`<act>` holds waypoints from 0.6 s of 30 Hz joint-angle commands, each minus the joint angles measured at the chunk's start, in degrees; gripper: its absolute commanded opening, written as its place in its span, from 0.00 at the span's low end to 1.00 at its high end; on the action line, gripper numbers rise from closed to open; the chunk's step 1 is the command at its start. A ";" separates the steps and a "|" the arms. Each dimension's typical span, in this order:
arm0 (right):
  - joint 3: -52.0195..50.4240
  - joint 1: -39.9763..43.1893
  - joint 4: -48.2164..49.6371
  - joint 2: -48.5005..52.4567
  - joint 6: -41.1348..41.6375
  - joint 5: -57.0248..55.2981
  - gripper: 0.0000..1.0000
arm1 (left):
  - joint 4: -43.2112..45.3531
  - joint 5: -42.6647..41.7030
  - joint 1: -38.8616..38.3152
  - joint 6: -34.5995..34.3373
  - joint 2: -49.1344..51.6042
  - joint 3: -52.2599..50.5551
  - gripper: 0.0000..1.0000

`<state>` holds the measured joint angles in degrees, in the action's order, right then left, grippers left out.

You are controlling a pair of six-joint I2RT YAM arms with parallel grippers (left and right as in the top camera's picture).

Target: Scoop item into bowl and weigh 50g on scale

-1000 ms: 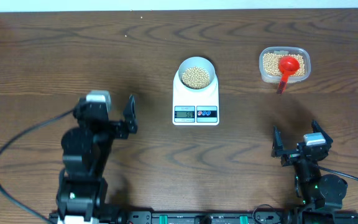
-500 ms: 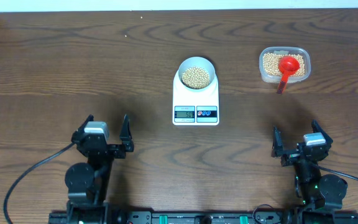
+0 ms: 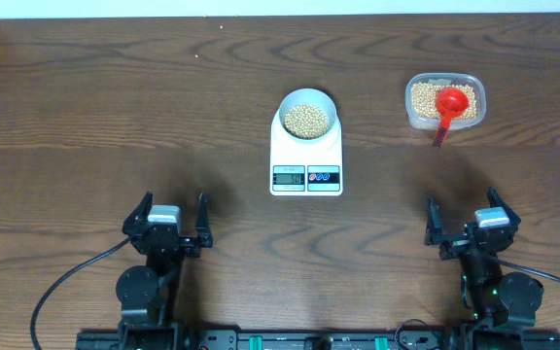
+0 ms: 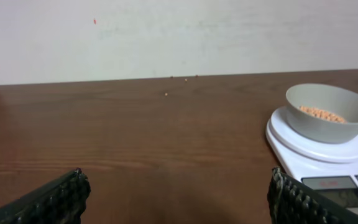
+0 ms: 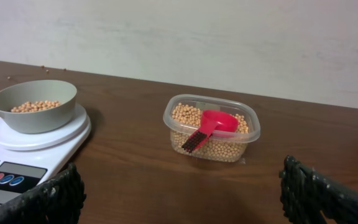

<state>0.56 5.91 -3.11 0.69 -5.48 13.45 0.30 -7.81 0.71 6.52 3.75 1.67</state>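
A: Left tool (image 3: pixel 173 200)?
B: Fingers spread wide, nothing held. It hovers well above the table at the near left of the bench (image 3: pixel 115 97).
A: Right tool (image 3: pixel 462 212)?
B: Also wide apart and empty, at the near right.
A: The beans (image 3: pixel 307 120)?
B: A portion lies in the bowl (image 4: pixel 328 129), which stands on the far end of the scale (image 3: pixel 306 156), mid-bench. The display digits are too small to read. More beans fill the clear tub (image 5: pixel 252 127) at the far right, with a red scoop (image 3: pixel 451 101) resting in them, its handle pointing near.

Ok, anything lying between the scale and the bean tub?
Nothing; the overhead and right wrist views show bare table between the scale and the tub.
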 commanded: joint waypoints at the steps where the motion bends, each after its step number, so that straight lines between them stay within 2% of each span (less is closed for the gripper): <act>1: -0.26 0.04 0.04 -0.37 -0.39 0.22 0.99 | -1.62 -0.07 0.31 1.40 -1.90 -1.44 0.94; 3: -0.26 0.04 0.04 -0.37 -0.39 0.22 0.99 | -3.87 0.13 0.31 1.38 -2.93 -1.44 0.94; 18: -0.26 0.04 0.07 -0.37 -0.39 0.22 0.99 | -3.85 0.94 0.28 1.38 -2.62 -1.44 0.94</act>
<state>0.56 5.91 -3.09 0.69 -5.48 13.45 -1.26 -6.92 0.71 7.53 0.71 1.06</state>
